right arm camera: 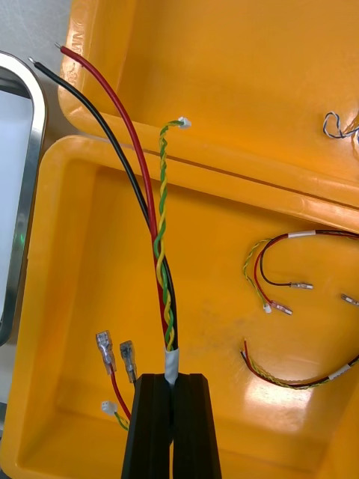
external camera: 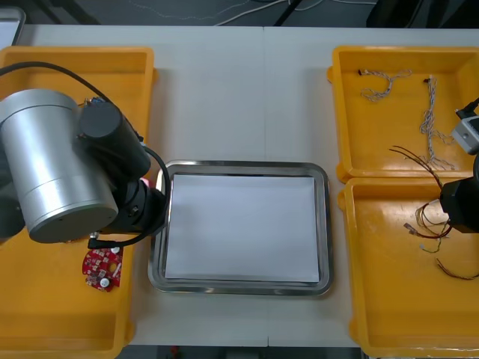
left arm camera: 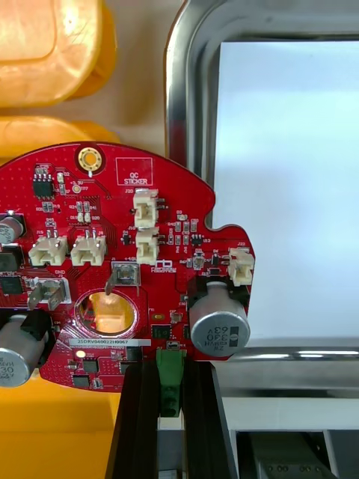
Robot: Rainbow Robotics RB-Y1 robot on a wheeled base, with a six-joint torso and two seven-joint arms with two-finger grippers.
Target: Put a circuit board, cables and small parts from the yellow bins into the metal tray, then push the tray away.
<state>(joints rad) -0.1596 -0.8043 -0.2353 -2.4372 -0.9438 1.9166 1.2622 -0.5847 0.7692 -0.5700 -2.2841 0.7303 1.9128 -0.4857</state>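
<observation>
Though its arm [external camera: 52,164] hides it overhead, left hand [left arm camera: 170,370] grips circuit board [left arm camera: 112,224], right hand [right arm camera: 173,378] pinches cables [right arm camera: 158,247].

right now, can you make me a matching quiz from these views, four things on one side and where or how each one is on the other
Things:
1. left hand
2. right hand
3. tray
4. black and white cables

Place or state:
a. lying in the far bin on the right side
b. shut on a red circuit board, beside the tray's rim
c. white inside, between the yellow bins
d. shut on a wire bundle of red, black and twisted yellow-green, over the near right bin

Pairs: 1-b, 2-d, 3-c, 4-a
</observation>
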